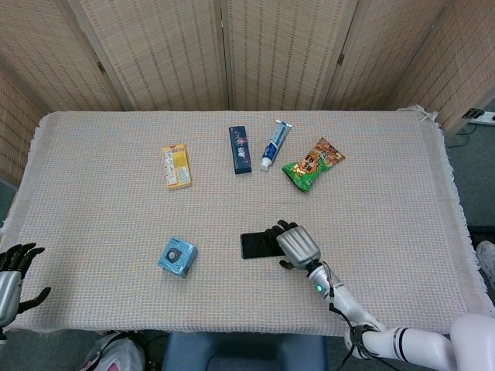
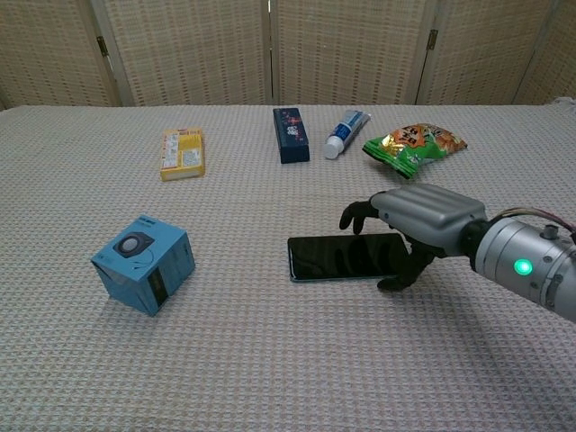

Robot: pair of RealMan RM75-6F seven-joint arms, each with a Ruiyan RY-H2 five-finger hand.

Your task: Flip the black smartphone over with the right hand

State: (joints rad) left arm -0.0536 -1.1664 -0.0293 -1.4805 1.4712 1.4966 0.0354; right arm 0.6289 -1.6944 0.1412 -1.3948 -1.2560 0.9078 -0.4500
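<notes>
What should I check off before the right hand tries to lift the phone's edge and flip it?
1. Phone lying flat on the cloth, dark glossy side up: ok.
2. Right hand over the phone's right end, fingers arched above it, thumb at the near edge: ok.
3. Firm hold on the phone's edge: not yet.
4. Room to turn it over; blue box sits well to the left, apart: ok.
5. Left hand off at the table's near corner, holding nothing: ok.
</notes>
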